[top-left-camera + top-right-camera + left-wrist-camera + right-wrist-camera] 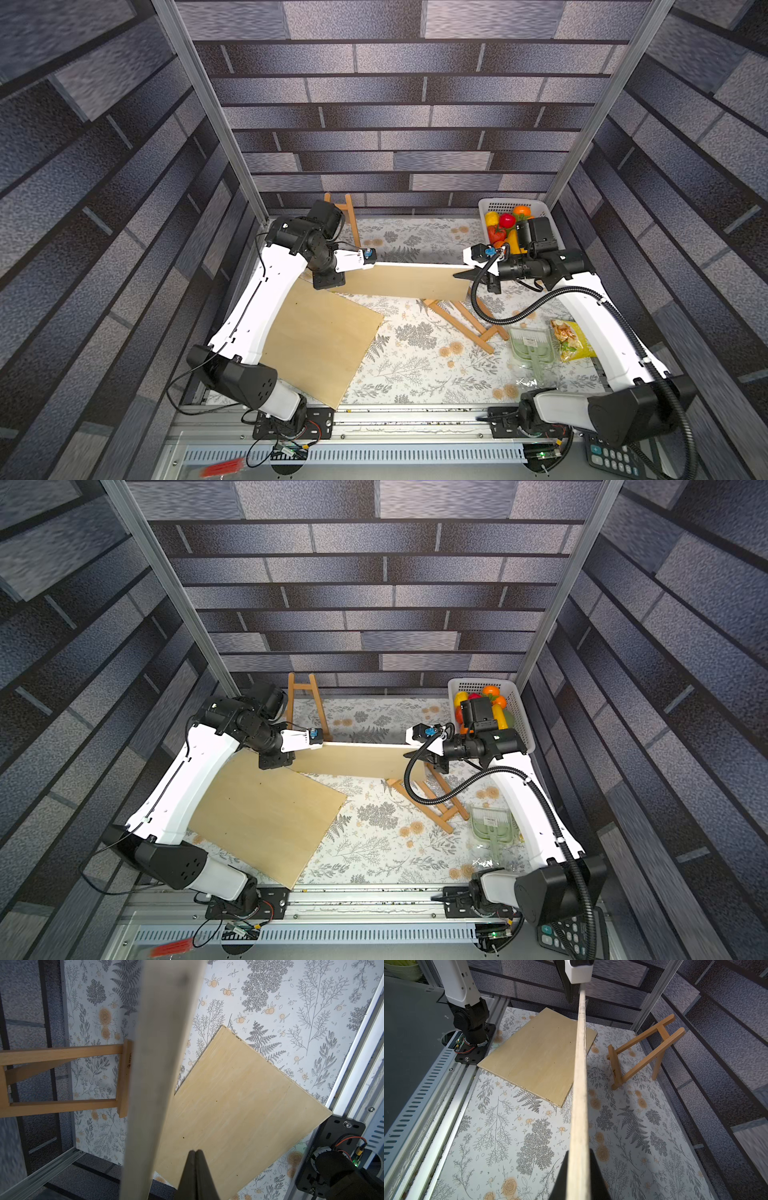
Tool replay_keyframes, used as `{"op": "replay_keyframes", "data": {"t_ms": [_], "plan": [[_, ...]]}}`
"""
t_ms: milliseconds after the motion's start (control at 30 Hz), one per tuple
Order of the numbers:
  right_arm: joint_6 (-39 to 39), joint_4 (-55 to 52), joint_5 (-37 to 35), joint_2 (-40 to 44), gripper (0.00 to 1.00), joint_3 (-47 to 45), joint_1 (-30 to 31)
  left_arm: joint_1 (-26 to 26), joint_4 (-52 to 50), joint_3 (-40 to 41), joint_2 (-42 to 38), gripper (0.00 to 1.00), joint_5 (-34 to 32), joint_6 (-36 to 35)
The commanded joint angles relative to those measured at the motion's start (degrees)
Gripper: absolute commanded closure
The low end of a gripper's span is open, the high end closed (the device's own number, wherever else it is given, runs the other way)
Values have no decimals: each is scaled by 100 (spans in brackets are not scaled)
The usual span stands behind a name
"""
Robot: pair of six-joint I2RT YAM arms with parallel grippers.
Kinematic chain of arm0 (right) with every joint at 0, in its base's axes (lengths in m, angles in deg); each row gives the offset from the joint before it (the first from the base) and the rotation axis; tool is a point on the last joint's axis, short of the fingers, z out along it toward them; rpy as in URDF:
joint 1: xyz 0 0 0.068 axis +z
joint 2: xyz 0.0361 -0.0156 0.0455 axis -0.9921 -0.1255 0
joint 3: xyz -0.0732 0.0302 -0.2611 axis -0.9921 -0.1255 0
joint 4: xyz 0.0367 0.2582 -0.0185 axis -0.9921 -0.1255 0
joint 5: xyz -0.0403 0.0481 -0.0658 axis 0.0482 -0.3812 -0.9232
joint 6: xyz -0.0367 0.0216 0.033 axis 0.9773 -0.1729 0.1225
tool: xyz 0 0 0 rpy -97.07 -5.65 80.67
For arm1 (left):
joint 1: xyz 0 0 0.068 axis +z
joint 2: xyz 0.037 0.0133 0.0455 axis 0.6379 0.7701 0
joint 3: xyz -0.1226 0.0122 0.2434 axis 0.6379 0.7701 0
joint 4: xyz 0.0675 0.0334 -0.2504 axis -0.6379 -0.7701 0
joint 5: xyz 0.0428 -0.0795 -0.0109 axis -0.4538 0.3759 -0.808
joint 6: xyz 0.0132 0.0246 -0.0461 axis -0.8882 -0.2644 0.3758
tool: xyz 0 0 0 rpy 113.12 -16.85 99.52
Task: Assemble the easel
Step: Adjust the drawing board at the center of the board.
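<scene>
1. The right gripper (579, 1151) is clamped on one end of the raised board (403, 280). In the right wrist view the board's thin edge runs straight out from between the two black fingers (564, 1167).
2. The left gripper (195, 1153) is closed with nothing in it. In the left wrist view its two fingers press flat against each other, and the raised board passes just beside them rather than between them.
3. In both top views the raised board stands on its long edge above the table (415, 374) and spans the gap between the two wrists. Its face is turned toward the front rail.
4. The standing easel (353, 220) is upright on its legs at the back of the table, near the left corner post and behind the left wrist. It is apart from the raised board.
5. A second wooden frame, the lying easel (469, 320), lies flat on the table. One end is under the right end of the raised board.
6. The flat board (320, 345) lies on the table in front of the left arm, turned at an angle, with one corner near the front rail.
7. A white basket (540, 208) of fruit sits at the back right corner, behind the right wrist.
</scene>
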Motion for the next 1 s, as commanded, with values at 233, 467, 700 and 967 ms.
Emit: {"op": "replay_keyframes", "data": {"t_ms": [233, 467, 700, 967], "plan": [[-408, -266, 565, -207, 100, -411, 171, -71, -582, -1520, 407, 37, -190, 487], [-361, -320, 606, -357, 100, -377, 168, -376, -738, -1756, 34, 28, -913, 562], [-397, -259, 687, -401, 100, -411, 177, -357, -760, -1501, 262, 25, -664, 429], [-445, -174, 755, -419, 100, -486, 293, -87, -177, -1444, 897, 31, -515, 540]]}}
